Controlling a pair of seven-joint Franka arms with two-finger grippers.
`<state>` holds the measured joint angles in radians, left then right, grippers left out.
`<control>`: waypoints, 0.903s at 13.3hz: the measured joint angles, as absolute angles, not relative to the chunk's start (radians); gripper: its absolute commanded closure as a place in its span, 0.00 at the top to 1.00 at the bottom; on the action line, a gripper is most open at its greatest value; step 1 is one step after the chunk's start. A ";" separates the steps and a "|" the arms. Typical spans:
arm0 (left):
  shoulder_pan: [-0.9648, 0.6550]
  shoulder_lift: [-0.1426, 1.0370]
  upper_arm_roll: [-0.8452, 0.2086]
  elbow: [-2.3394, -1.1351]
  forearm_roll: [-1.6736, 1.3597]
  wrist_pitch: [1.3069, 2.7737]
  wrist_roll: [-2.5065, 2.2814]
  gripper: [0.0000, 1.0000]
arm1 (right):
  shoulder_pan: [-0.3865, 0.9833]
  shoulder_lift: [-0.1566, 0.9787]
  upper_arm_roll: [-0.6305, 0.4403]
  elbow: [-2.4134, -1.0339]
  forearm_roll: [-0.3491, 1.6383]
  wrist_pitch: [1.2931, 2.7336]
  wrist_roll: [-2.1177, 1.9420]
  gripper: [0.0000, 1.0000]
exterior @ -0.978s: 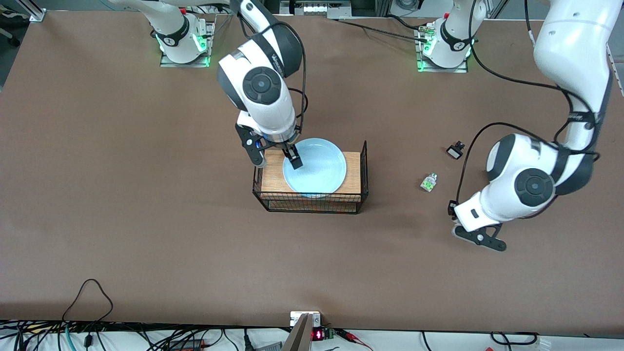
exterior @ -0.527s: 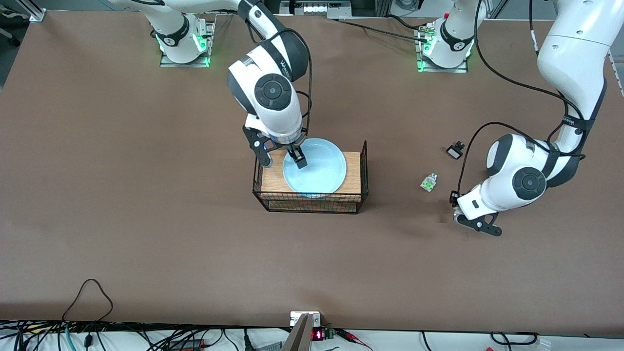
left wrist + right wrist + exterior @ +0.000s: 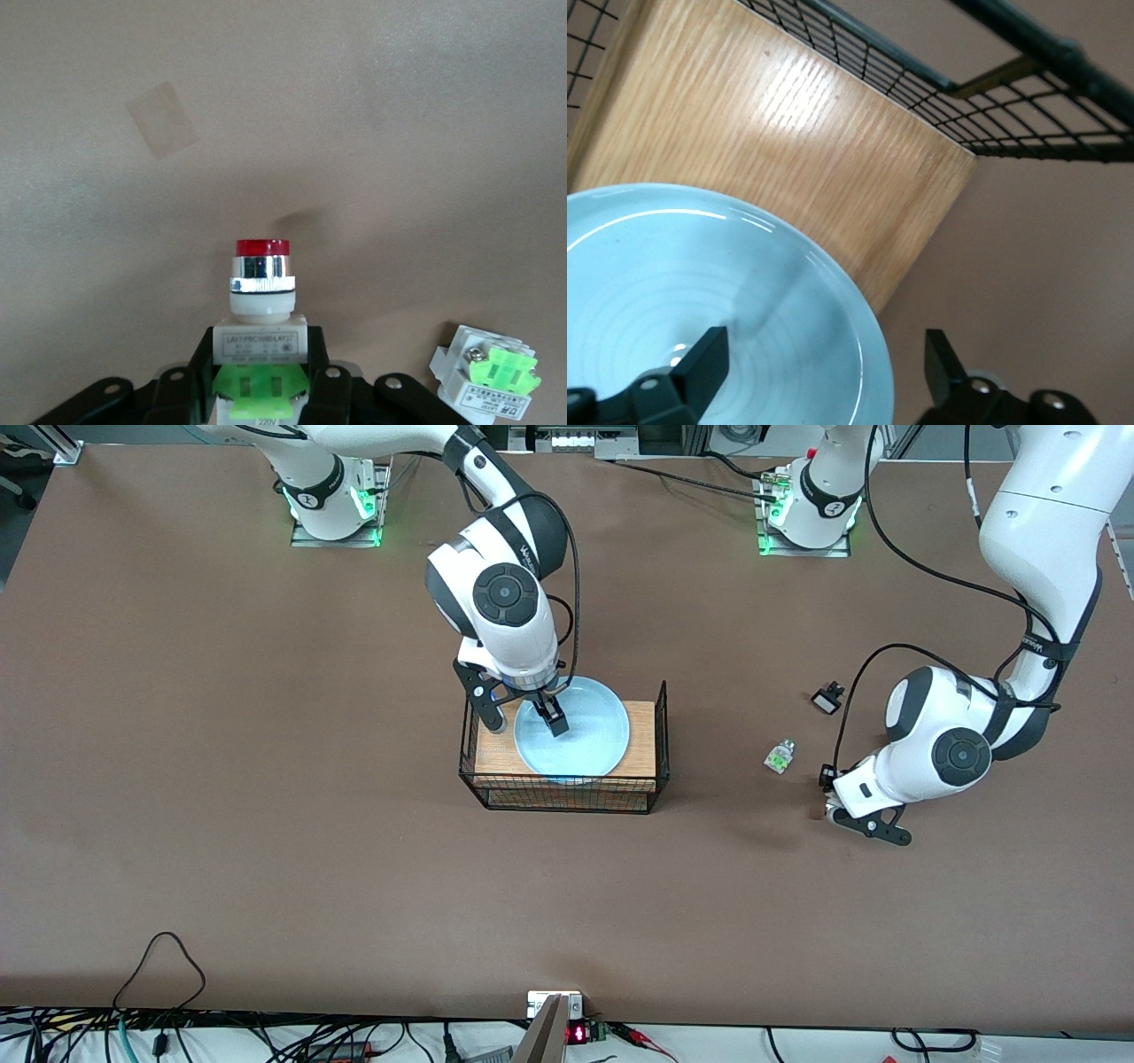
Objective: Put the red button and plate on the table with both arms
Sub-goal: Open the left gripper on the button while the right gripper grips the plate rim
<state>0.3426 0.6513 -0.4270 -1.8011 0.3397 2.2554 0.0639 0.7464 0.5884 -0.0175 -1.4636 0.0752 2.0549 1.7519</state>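
My right gripper [image 3: 528, 717] stands open over the wire rack [image 3: 564, 793], its fingers straddling the rim of the pale-blue plate [image 3: 585, 735], one finger [image 3: 700, 359] inside the bowl and the other outside, as suits a pinch on the raised edge. The plate rests on the rack's wooden top [image 3: 642, 740], not yet on the table [image 3: 221, 779]. My left gripper [image 3: 864, 824] hangs low over bare table toward the left arm's end, clamped on the red button [image 3: 261, 305] by its whitish body, green tabs between the jaws and red cap pointing outward; probably held so for setting down. A similar green-and-clear piece [image 3: 780, 756] lies just beside, and a small black part [image 3: 827, 698] farther from the front camera.
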 measured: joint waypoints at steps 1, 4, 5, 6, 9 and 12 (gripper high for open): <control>0.343 0.651 -0.427 -1.801 0.340 2.256 0.064 0.23 | 0.746 0.588 -0.019 -1.465 0.075 2.057 1.752 0.93; 0.343 0.651 -0.427 -1.802 0.340 2.256 0.064 0.23 | 0.746 0.579 -0.024 -1.469 0.075 2.057 1.752 0.87; 0.343 0.651 -0.427 -1.803 0.340 2.256 0.064 0.23 | 0.746 0.576 -0.024 -1.472 0.075 2.057 1.752 0.81; 0.343 0.652 -0.427 -1.805 0.340 2.256 0.064 0.25 | 0.746 0.573 -0.025 -1.475 0.075 2.057 1.752 0.77; 0.343 0.655 -0.427 -1.810 0.340 2.256 0.064 0.75 | 0.746 0.564 -0.025 -1.488 0.075 2.057 1.752 0.53; 0.343 0.655 -0.427 -1.810 0.340 2.256 0.063 1.00 | 0.746 0.563 -0.025 -1.493 0.075 2.058 1.752 0.37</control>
<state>0.3427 0.6555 -0.4269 -1.8103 0.3397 2.2557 0.0631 0.7461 0.5625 -0.0248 -1.4935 0.0753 2.0576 1.7519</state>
